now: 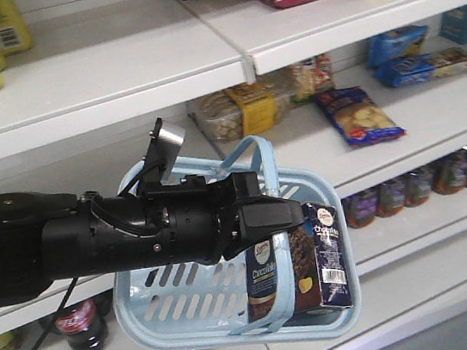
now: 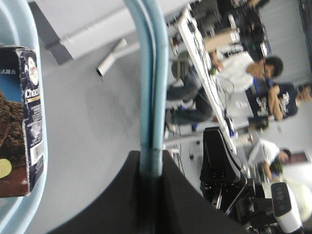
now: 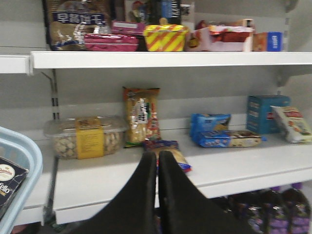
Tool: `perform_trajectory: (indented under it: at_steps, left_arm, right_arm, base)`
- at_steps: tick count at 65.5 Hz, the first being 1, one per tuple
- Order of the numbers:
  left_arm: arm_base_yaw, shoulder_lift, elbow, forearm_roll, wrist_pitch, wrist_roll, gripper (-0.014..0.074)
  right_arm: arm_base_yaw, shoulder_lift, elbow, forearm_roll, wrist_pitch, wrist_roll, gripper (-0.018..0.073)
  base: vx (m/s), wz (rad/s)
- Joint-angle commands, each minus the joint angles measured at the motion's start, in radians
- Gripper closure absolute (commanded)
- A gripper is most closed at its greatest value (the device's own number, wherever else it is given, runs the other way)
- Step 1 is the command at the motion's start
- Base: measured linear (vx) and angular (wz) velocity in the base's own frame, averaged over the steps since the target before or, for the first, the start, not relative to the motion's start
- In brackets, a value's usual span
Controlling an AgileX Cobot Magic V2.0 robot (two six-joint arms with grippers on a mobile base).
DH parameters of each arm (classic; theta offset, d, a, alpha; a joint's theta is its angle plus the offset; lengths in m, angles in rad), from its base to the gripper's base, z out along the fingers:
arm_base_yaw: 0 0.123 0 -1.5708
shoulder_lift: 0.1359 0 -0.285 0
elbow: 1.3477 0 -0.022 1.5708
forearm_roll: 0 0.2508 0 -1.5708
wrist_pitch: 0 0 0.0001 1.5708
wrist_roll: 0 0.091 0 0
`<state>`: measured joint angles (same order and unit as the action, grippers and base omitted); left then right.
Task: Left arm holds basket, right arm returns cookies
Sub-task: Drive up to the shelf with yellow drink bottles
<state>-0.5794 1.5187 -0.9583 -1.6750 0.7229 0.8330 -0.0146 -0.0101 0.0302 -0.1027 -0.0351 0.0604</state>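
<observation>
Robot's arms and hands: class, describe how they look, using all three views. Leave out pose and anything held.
The left arm is a bulky black cylinder with black cables and a small silver-grey square module on a bracket. The left hand is black with broad fingers. The right hand shows two black fingers tapering to narrow tips; the rest of that arm is mostly unseen.

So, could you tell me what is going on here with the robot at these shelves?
The left gripper is clamped on the hoop handles of the light blue basket, holding it in front of the store shelves. The Chocofello cookie carton stands upright in one corner of the basket, not yet returned. The right gripper is shut and empty, pointing at the shelves, with the basket at the lower left of its view.
</observation>
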Motion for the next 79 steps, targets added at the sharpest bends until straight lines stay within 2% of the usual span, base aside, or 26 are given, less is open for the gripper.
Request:
perform_trajectory:
  at_steps: [1, 34, 79]
  left_arm:
    - [-0.003, -0.042, -0.031, -0.104, 0.049, 0.018, 0.0603]
    - [-0.003, -0.042, -0.031, -0.104, 0.049, 0.018, 0.0603]
    - [-0.003, -0.042, -0.031, -0.104, 0.049, 0.018, 0.0603]
  right_arm:
    - [-0.005, -0.012, -0.001, -0.005, -0.074, -0.004, 0.0563]
    - [-0.005, -0.012, -0.001, -0.005, -0.074, -0.004, 0.0563]
    - [-0.005, -0.012, -0.001, -0.005, -0.074, -0.004, 0.0563]
  base:
    - [0.19, 0.73]
    - [0.16, 0.6]
    - [0.05, 0.09]
